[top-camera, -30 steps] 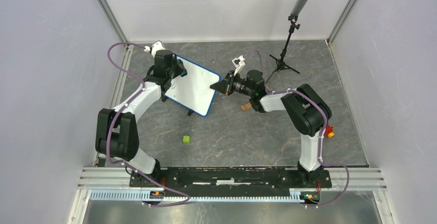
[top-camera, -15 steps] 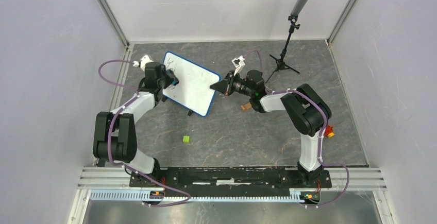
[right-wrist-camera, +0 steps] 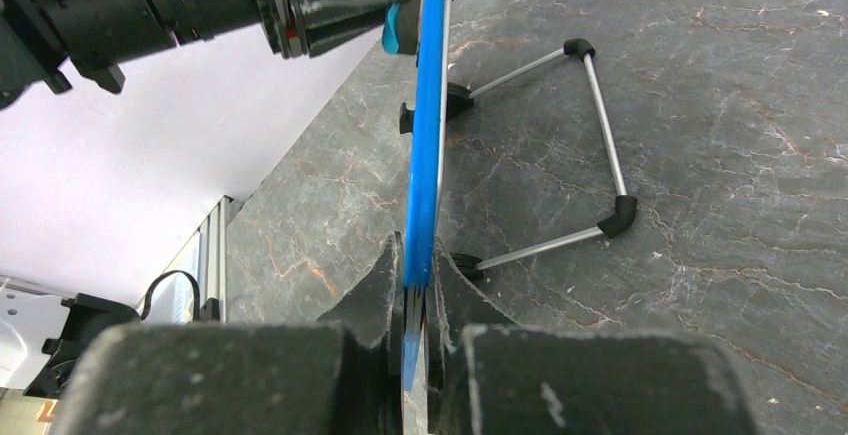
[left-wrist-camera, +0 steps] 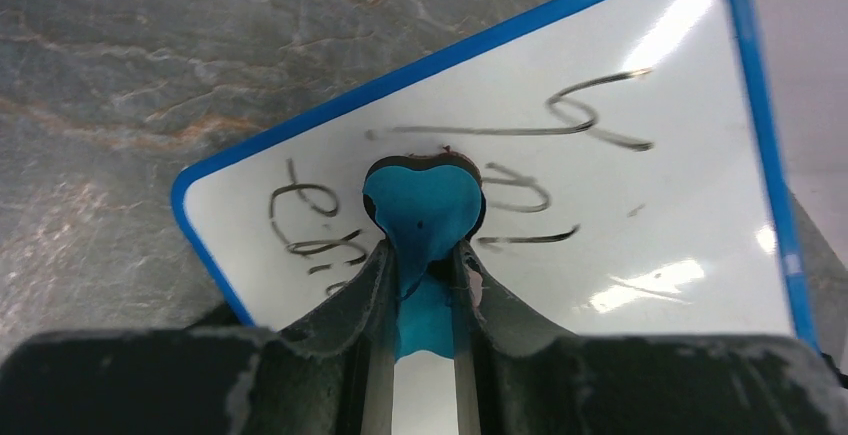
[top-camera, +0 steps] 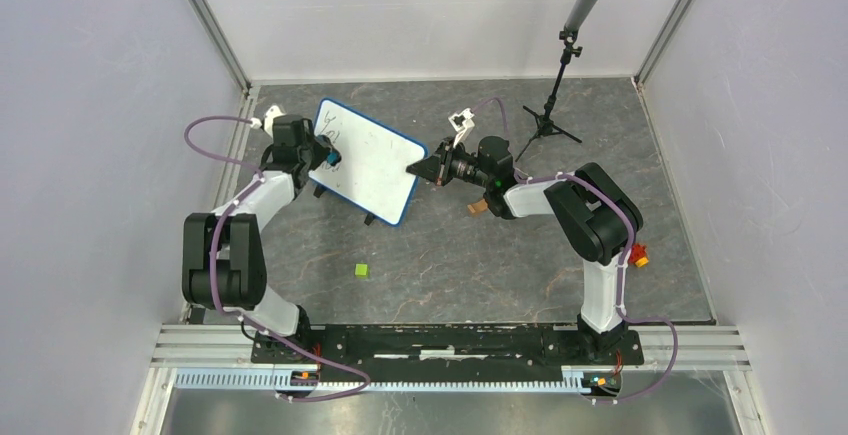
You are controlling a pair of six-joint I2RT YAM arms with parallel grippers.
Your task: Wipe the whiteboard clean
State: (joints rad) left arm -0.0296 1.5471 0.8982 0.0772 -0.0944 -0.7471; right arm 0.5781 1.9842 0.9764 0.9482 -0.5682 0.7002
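My right gripper is clamping the edge of the blue-framed whiteboard, which is standing tilted on the counter. My left gripper is pinching a blue eraser, pressing it against black scribbles around its tip.

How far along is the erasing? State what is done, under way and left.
Done: right gripper clamps the whiteboard's edge; most of its face is blank. Under way: left gripper presses a blue eraser to the board. Left: black handwriting around the eraser.
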